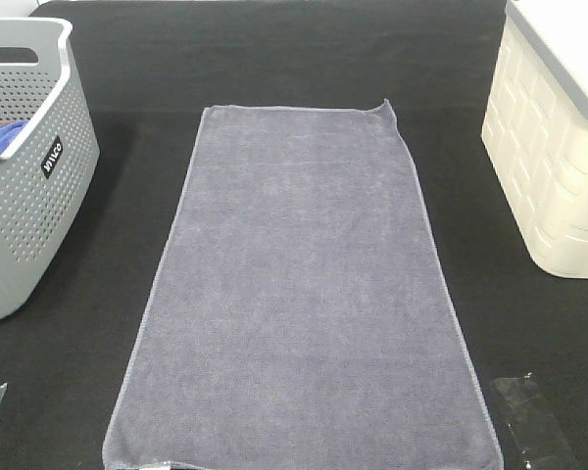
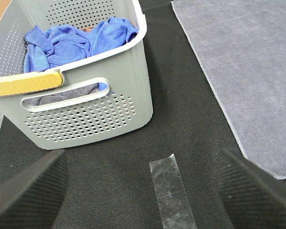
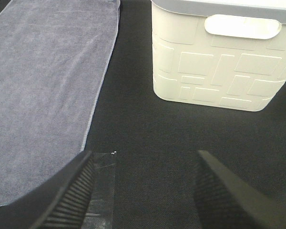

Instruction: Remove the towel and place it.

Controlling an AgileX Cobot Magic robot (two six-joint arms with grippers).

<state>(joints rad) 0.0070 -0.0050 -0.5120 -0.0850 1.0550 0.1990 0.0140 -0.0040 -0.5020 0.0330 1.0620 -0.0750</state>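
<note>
The slate-grey towel [image 1: 299, 284] lies flat and spread out lengthwise on the black table, between the two baskets. It also shows in the left wrist view [image 2: 248, 71] and in the right wrist view [image 3: 43, 90]. Neither arm shows in the exterior high view. My left gripper [image 2: 143, 191] is open and empty, hovering above the table near the towel's near left corner. My right gripper [image 3: 143, 191] is open and empty, above the table beside the towel's near right edge.
A grey perforated basket [image 1: 24, 196] at the left holds a bright blue cloth [image 2: 71, 43] and has a yellow handle [image 2: 24, 83]. A cream basket [image 1: 554, 147] stands at the right. Clear tape strips [image 2: 171, 195] [image 1: 534, 421] lie on the table near the front.
</note>
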